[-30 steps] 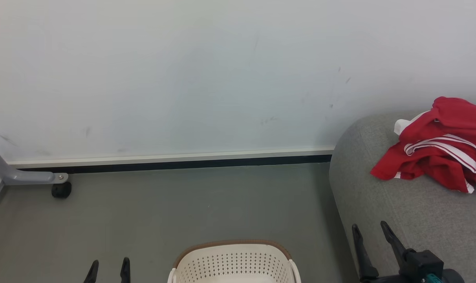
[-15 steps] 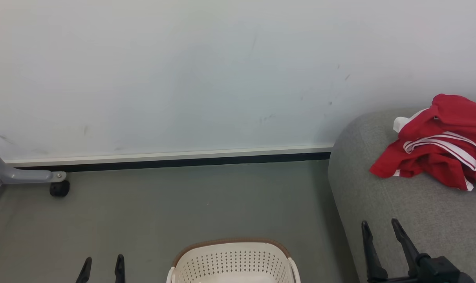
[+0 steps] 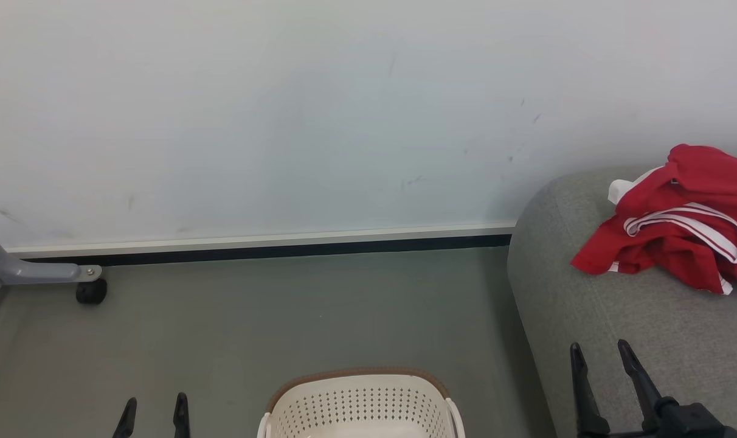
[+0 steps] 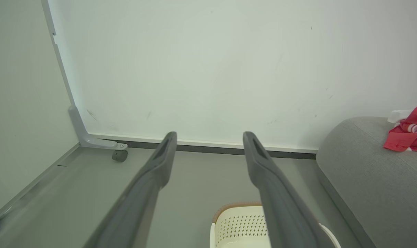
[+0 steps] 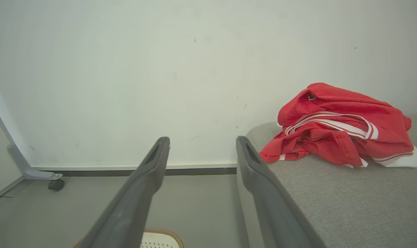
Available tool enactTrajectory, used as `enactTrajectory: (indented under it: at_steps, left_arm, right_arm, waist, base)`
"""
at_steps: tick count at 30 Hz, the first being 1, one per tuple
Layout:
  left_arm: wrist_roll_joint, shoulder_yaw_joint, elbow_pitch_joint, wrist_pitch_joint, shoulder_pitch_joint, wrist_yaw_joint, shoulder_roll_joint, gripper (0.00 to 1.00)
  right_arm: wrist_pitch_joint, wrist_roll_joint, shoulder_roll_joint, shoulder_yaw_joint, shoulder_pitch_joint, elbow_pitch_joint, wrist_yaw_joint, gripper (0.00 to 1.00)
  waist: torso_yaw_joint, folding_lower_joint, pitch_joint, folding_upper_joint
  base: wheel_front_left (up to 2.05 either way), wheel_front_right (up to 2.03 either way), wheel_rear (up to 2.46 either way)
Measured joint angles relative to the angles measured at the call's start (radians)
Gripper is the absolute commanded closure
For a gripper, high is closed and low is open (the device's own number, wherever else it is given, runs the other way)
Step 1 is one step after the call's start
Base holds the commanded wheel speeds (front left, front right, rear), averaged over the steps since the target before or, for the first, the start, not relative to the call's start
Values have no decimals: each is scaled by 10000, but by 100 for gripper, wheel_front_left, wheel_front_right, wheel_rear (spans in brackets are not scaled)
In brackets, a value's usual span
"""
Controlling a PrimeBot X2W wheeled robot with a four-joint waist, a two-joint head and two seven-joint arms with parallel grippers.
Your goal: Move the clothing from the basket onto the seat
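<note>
On the seat [image 3: 648, 328] lies the clothing [image 3: 691, 243], seemingly all; jaws released on left gripper [image 3: 155, 400], right gripper [image 3: 599, 345].

Right gripper [image 3: 598, 344] a little farther right in the head view, left gripper [image 3: 155, 398] slightly farther left.

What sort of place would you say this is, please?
Probably a plain indoor test room staged as a living corner: a grey sofa with red clothing on it, a laundry basket on the bare floor, and a wheeled metal frame against a scuffed white wall.
</note>
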Motion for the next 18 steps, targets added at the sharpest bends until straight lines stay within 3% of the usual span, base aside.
enactTrajectory:
  at_steps: [1, 2, 10, 18]
  left_arm:
    - [38, 17, -12, 0, 1, 0, -15, 0]
    - [44, 27, -25, 0, 1, 0, -29, 100]
    - [-90, -98, 566, 84, 150, -15, -305, 100]
    - [-805, 105, 681, 336, 96, -153, -393, 100]
  right_arm:
    - [0, 0, 2, -21, 0, -15, 0, 0]
    - [0, 0, 6, -42, 0, -36, 0, 100]
    - [35, 33, 196, 42, 360, 593, 15, 100]
    - [293, 773, 261, -247, 311, 694, 182, 100]
  waist:
    - [7, 0, 0, 0]
    - [16, 0, 0, 0]
    - [18, 0, 5, 0]
    - [2, 1, 74, 0]
  base:
    - [0, 0, 0]
    - [0, 0, 0]
    - [0, 0, 0]
    - [0, 0, 0]
